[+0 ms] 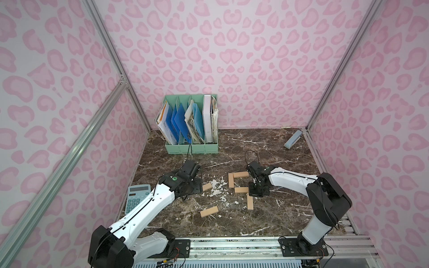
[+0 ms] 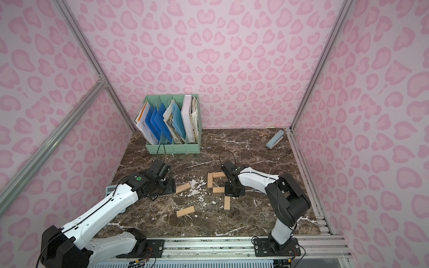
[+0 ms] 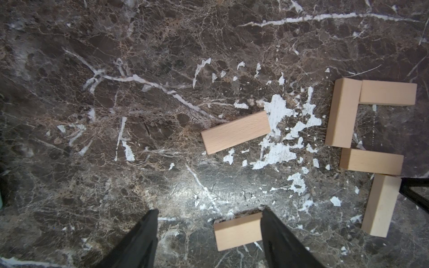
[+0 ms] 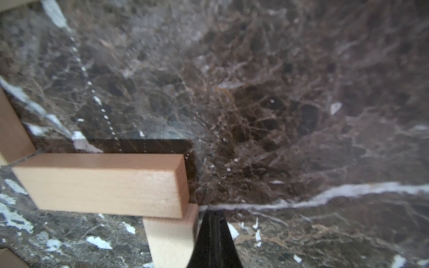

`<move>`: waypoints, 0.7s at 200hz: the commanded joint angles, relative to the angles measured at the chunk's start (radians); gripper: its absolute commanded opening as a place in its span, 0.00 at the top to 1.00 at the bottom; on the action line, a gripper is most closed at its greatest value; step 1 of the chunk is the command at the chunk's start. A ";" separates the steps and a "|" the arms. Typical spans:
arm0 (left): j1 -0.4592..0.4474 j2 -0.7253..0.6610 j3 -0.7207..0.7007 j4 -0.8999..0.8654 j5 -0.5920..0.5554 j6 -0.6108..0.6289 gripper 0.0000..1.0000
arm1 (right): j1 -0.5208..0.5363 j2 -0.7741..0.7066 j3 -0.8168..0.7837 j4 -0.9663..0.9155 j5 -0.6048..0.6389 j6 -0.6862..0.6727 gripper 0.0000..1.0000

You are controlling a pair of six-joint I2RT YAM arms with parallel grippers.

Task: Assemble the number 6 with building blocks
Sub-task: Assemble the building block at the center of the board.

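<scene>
- My right gripper point(image 4: 212, 229) is closed and empty, tips just beside the lower-right block point(image 4: 170, 241) of the number 6 point(image 1: 231, 180).
- My left gripper point(image 3: 209, 210) is open. A loose block point(image 3: 238, 234) shows between its fingers, long axis finger to finger — left arm nearer.

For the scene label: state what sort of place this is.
Probably a staged robot test booth dressed as an office desk: aluminium frame posts with pink patterned wall panels enclose a marble-look tabletop, and a green file organizer full of folders and a calculator sit on it.

even soft light, blurred right-wrist view
</scene>
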 commanded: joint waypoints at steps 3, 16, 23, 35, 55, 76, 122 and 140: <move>0.000 0.001 0.002 -0.005 -0.006 0.001 0.27 | -0.002 0.002 0.011 -0.001 0.011 -0.011 1.00; 0.001 0.001 0.002 -0.004 -0.006 0.000 0.27 | -0.003 0.006 0.017 -0.002 0.011 -0.013 1.00; 0.000 0.003 0.001 -0.003 -0.006 0.000 0.27 | -0.003 0.007 0.022 -0.003 0.011 -0.013 1.00; 0.000 0.005 0.003 -0.004 -0.007 0.000 0.27 | -0.004 0.010 0.025 -0.003 0.011 -0.015 1.00; 0.000 0.007 0.003 -0.001 -0.006 0.000 0.27 | -0.003 0.011 0.030 -0.003 0.008 -0.017 1.00; 0.000 0.008 0.003 -0.001 -0.006 0.000 0.27 | -0.003 0.014 0.031 -0.004 0.005 -0.015 1.00; 0.000 0.011 0.001 0.000 -0.006 0.001 0.27 | -0.004 0.016 0.038 -0.007 0.003 -0.015 1.00; 0.000 0.011 0.001 0.002 -0.006 0.002 0.27 | -0.004 0.016 0.041 -0.006 0.006 -0.015 1.00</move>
